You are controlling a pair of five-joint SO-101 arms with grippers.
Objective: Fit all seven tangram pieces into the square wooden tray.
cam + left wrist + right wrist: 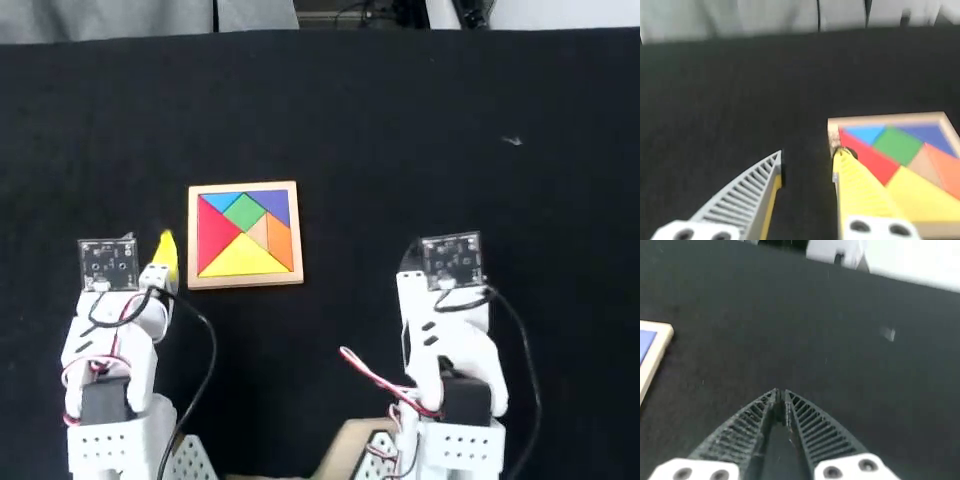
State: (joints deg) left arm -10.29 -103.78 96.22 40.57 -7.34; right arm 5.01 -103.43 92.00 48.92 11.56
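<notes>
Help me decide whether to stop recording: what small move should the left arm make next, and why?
Probably draw the left gripper straight back from the tray. The tangram pieces seem to fill it with no gap visible, and the open gripper's yellow finger sits at the tray's near corner, so a sideways move might nudge it.

Tabletop (400,130) under matte black cloth, runs edge to edge in the high view. Small pale speck (512,141) on the cloth, far right side. Past the far edge: grey fabric (120,18) on the left, dark cables (375,12) in the middle, white surface (560,12) on the right. Tan board (340,455) at the near edge. Lighting soft and even
</notes>
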